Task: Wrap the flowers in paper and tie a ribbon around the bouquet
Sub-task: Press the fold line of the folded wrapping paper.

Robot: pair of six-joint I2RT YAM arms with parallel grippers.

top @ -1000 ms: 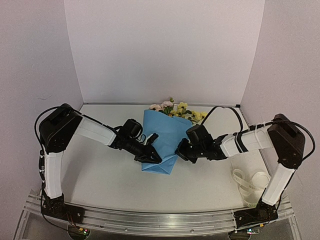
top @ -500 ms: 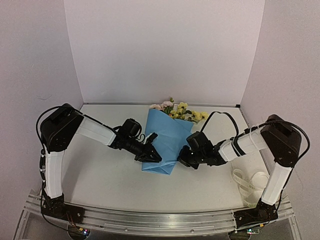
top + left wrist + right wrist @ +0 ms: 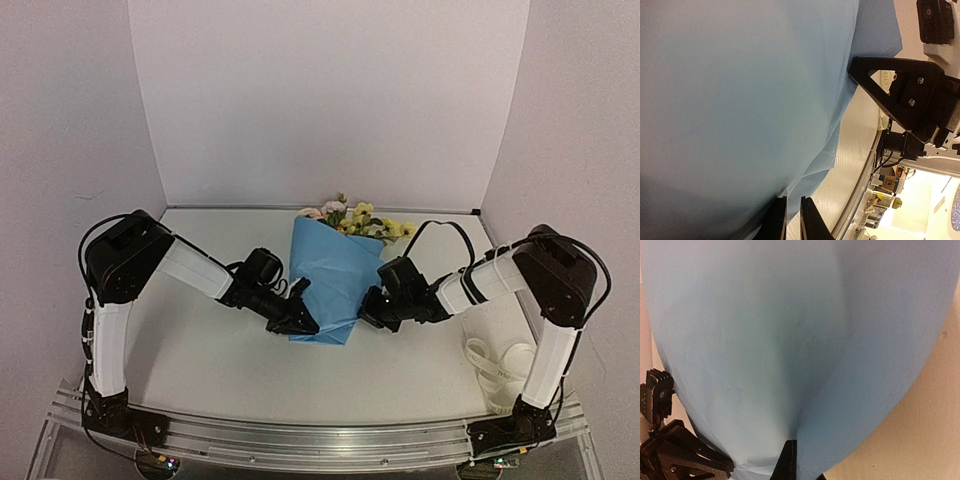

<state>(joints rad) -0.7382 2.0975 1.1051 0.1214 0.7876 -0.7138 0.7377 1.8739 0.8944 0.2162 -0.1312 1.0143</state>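
Observation:
The bouquet is a bright blue paper cone lying mid-table, with the flowers, pink and yellow, showing past its far rim. My left gripper is at the cone's near-left corner. In the left wrist view its fingers stand almost together with the paper's lower edge in the thin gap. My right gripper is at the near-right edge. Its fingers are shut together, and creases in the paper run to their tip. The cream ribbon lies coiled at the near right.
White walls close in the table on three sides. The metal rail holding both arm bases runs along the near edge. The ribbon coil lies beside the right arm's upright link.
The left fingers have drawn closer together. The left gripper has shifted slightly toward the near edge, and the cone's narrow end slightly to the right. The right forearm has swung lower over the table.

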